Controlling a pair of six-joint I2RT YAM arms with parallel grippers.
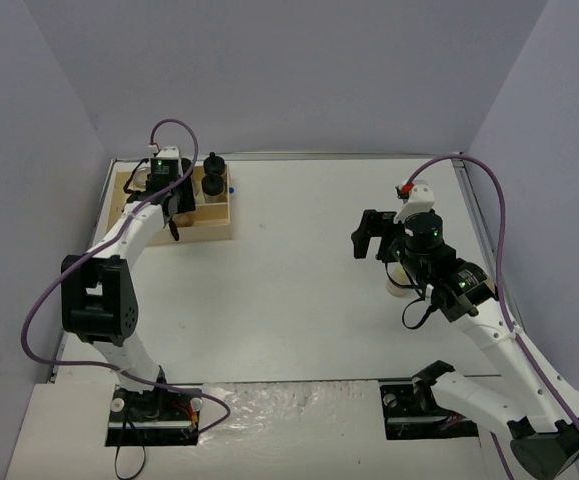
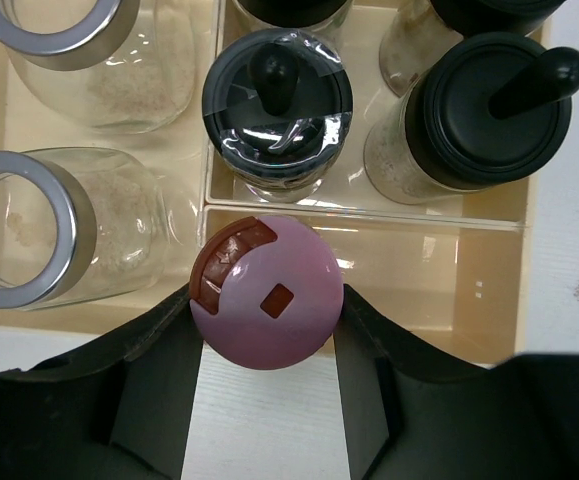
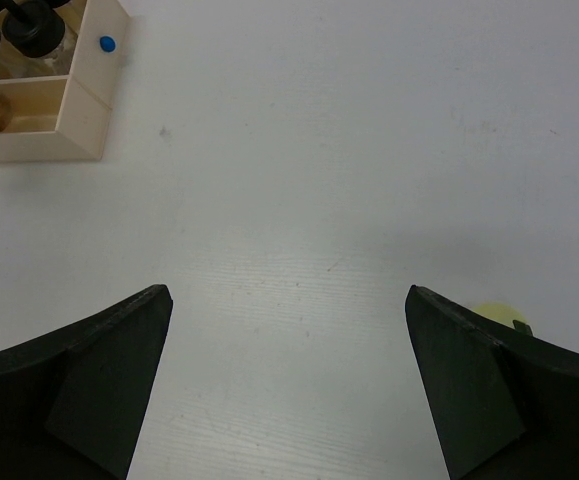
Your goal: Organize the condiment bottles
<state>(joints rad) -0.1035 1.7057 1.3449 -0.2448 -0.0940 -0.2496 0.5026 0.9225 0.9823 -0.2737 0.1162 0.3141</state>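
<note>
One pink-capped jar [image 2: 267, 295] is being gripped by the left gripper [image 2: 269, 310] at the tray [image 2: 439, 290] edge, likely needing lowering; the right gripper [image 3: 287, 300] is standing open.

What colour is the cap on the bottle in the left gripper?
Pink cap, with a reddish-brown tab; clearest in the left wrist view.

White arm links [image 1: 137, 232], black joints [image 1: 95, 298], purple cables [image 1: 27, 335], matte black fingers [image 2: 154, 385], perhaps a green indicator light [image 1: 159, 150].

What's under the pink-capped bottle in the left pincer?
The wooden tray's near compartment, its bare floor showing beside the pink-capped bottle. The cap hides the jar body and whether it touches down.
</note>
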